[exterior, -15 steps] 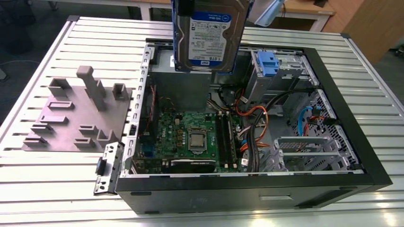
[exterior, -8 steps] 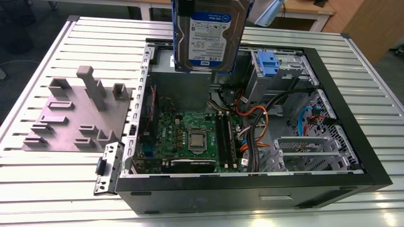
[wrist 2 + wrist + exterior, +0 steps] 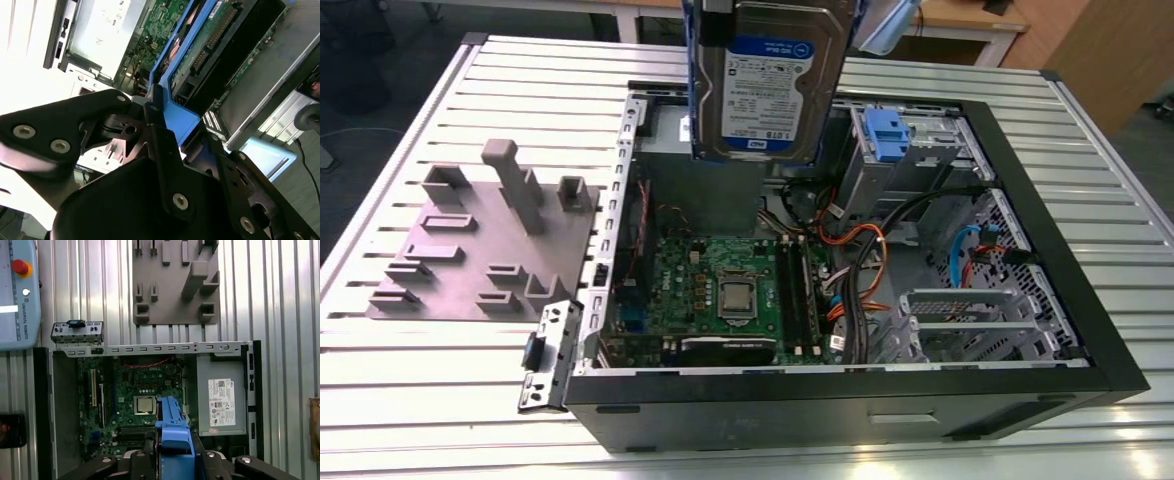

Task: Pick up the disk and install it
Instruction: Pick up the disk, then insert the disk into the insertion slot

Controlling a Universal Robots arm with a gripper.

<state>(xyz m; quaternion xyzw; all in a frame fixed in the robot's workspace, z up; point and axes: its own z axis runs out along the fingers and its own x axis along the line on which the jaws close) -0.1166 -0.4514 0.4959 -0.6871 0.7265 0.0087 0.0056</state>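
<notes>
**Disk held aloft over the open computer case**

The gripper (image 3: 177, 120) was clenched on the blue carrier of the disk (image 3: 761, 85). The disk hung upright above the far part of the open computer case (image 3: 854, 395), its label facing the exterior camera. Below it lay the motherboard (image 3: 720, 290), and the drive cage (image 3: 907, 150) with its blue tab stood toward the exterior view's right. In the first wrist view a grey power supply box (image 3: 220, 402) sat inside the case, and a grey fixture block (image 3: 175, 285) lay on the slatted table (image 3: 280, 300) just beside it
</notes>
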